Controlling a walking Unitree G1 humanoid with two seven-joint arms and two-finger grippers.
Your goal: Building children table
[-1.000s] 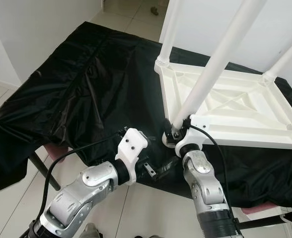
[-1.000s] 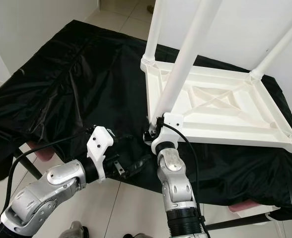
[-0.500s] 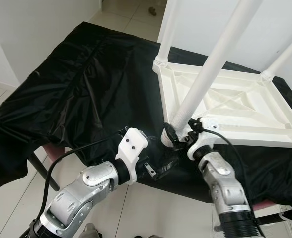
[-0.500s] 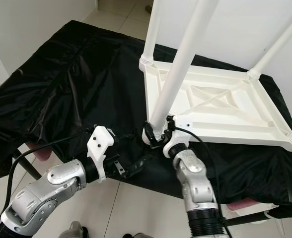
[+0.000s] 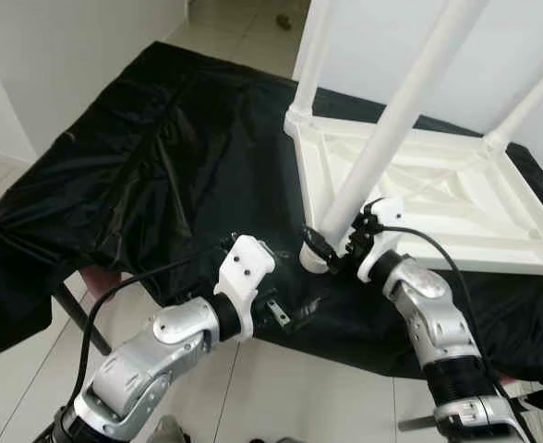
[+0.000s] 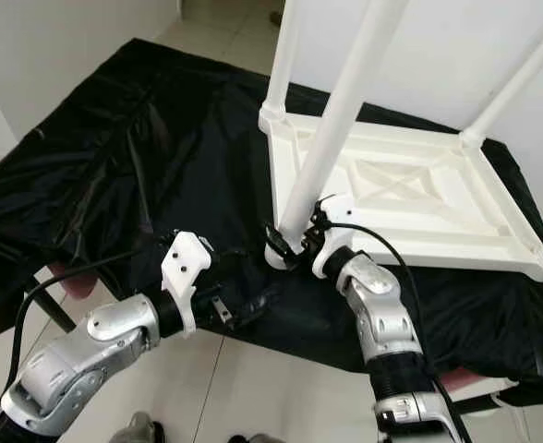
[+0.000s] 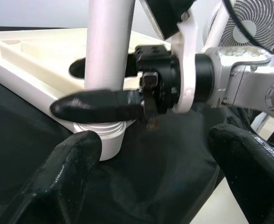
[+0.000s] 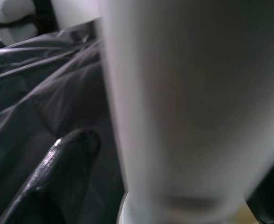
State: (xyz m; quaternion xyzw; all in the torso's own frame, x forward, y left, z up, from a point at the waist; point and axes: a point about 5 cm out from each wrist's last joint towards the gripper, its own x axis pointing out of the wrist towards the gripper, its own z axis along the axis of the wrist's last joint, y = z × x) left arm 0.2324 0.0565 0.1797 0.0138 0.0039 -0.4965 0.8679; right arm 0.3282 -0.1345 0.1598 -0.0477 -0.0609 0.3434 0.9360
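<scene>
Children's table (image 5: 438, 198) is lying upside down on my worktop, on the black cover (image 5: 161, 157), its white legs pointing up. I am seeing my right hand (image 5: 331, 247) held open around the near leg (image 5: 382, 138) just above its socket at the table's near corner, one black finger (image 7: 97, 105) lying across the front of the leg. My left hand (image 7: 155, 172) is hovering near that same corner, its fingers spread wide and touching nothing, aimed at the base of the leg from the worktop's near edge.
</scene>
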